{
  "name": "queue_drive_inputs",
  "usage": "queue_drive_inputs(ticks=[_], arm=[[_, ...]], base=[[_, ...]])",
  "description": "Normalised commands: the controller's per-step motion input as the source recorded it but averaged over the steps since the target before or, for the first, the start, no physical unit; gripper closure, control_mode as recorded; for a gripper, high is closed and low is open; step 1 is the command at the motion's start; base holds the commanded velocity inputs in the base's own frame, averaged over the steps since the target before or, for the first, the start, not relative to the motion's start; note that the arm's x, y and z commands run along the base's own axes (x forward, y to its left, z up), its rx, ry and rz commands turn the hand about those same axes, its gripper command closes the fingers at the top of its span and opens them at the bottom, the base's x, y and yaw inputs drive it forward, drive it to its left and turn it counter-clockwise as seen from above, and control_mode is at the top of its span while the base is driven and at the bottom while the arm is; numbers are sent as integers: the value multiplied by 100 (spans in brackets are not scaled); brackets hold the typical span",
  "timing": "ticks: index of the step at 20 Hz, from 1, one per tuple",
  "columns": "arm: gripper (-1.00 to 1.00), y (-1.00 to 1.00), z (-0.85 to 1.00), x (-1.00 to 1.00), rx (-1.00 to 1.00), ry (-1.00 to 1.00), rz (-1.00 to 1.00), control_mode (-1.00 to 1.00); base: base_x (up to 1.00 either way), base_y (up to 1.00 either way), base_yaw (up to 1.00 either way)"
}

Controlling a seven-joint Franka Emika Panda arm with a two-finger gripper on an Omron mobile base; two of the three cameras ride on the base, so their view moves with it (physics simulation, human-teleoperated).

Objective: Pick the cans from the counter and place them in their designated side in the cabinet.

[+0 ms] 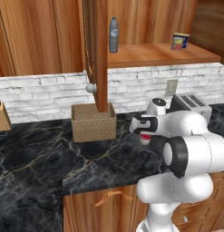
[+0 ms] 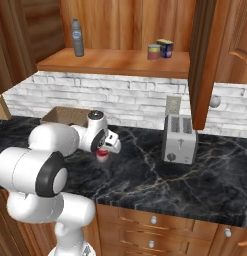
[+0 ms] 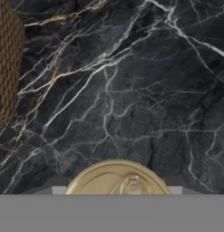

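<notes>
Well to the left of your jaws sits the woven basket; directly under them, on the black marble bench, stands the red can you're after. From the hand view its pale gold lid with a pull tab lies right at the jaws. It looks like a small, rigid cylinder, likely light, with smooth sides that could slip, so grip it across the middle of the body, squarely. I can't tell whether the jaws are spread or already pinching it. Up to the right, the other can already stands on the cabinet shelf beside the blue tin.
</notes>
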Motion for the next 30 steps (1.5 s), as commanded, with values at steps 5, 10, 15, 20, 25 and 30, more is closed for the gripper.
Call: queue_drive_inputs(ticks=[5,10,15,20,25,30], arm=[[100,-15,51,0,3,0,0,-100],[100,-14,46,-2,1,0,0,-100],[100,-4,40,-14,0,0,0,-100],[100,-1,35,-21,0,0,0,-100],[100,-6,33,-35,0,-5,0,-100],[100,0,33,-38,0,-7,0,-100]], base=[[0,0,0],[0,0,0],[0,0,0],[0,0,0],[0,0,0],[0,0,0]])
